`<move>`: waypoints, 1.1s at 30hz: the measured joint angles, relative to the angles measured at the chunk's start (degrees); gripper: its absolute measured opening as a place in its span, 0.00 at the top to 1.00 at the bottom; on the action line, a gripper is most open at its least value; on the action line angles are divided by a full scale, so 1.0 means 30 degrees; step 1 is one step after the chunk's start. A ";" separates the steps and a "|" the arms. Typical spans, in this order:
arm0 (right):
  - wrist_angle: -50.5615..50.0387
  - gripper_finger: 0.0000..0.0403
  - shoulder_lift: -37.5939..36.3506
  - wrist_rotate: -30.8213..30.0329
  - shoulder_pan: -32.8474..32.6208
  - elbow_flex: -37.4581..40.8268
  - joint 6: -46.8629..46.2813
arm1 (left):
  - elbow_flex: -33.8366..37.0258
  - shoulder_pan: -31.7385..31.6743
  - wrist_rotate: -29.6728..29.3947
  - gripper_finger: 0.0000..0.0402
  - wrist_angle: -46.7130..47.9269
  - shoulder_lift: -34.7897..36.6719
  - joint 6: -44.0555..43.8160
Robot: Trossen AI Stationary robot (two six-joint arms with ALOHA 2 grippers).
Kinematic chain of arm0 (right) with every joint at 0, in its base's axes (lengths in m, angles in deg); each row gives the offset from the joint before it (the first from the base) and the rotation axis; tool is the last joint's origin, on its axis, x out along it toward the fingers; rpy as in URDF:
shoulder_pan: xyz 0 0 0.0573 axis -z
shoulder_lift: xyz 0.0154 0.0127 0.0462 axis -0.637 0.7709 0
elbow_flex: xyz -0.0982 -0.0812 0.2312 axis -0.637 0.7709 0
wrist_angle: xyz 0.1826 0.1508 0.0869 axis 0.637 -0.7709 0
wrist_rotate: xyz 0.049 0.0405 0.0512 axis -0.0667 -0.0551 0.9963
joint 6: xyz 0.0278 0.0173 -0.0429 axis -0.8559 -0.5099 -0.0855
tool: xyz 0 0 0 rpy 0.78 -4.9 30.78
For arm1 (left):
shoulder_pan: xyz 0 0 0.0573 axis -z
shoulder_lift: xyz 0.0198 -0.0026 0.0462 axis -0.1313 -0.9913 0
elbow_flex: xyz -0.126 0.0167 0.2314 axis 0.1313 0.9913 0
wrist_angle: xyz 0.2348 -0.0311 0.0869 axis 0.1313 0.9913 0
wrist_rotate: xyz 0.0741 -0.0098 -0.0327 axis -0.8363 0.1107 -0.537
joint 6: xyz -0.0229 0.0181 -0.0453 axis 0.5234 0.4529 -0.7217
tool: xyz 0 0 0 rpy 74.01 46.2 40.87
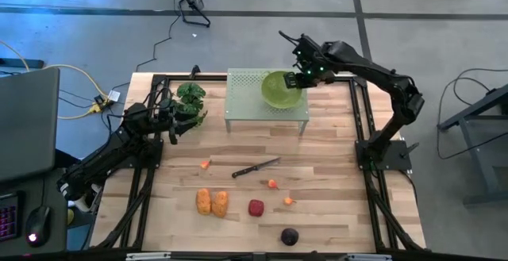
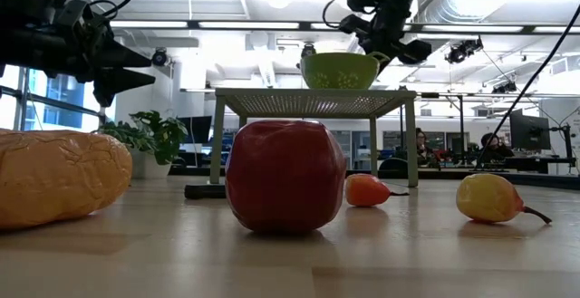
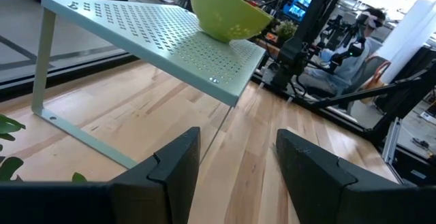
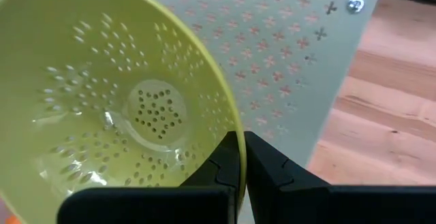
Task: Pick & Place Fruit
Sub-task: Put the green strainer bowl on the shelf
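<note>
Up at the top centre of the high view, the right tool [image 1: 295, 79] pinches the rim of the green colander [image 1: 279, 89], which sits on the perforated shelf [image 1: 246, 106]. At left, the left tool [image 1: 176, 126] hangs empty beside the leafy bunch [image 1: 190, 94], fingers apart. Lower down, the fruit lies on the desk [image 1: 333, 182] — two orange pieces [image 1: 212, 202], a red apple [image 1: 255, 207], a dark plum [image 1: 290, 236] — below a knife [image 1: 255, 167].

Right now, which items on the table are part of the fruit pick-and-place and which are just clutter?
Job:
- two orange oblong fruits
- red apple
- dark purple fruit
- three tiny orange-red fruits
- green colander on the perforated shelf, its rim pinched by the right gripper

Lying about:
- knife
- leafy bunch, near the open left gripper
</note>
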 joint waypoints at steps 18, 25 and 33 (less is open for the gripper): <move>-0.1181 0.91 -0.0029 0.0899 0.0817 0.0007 0.1377 | 0.0000 0.0004 0.0000 0.53 0.0000 -0.0004 0.0000; -0.0737 0.78 -0.0029 0.0911 0.0817 0.0007 0.1140 | 0.0000 0.0004 0.0000 0.53 0.0000 -0.0002 0.0000; -0.0361 0.66 -0.0095 0.2742 0.1443 0.0007 0.0648 | 0.0000 0.0004 0.0021 0.53 0.0001 0.0000 0.0000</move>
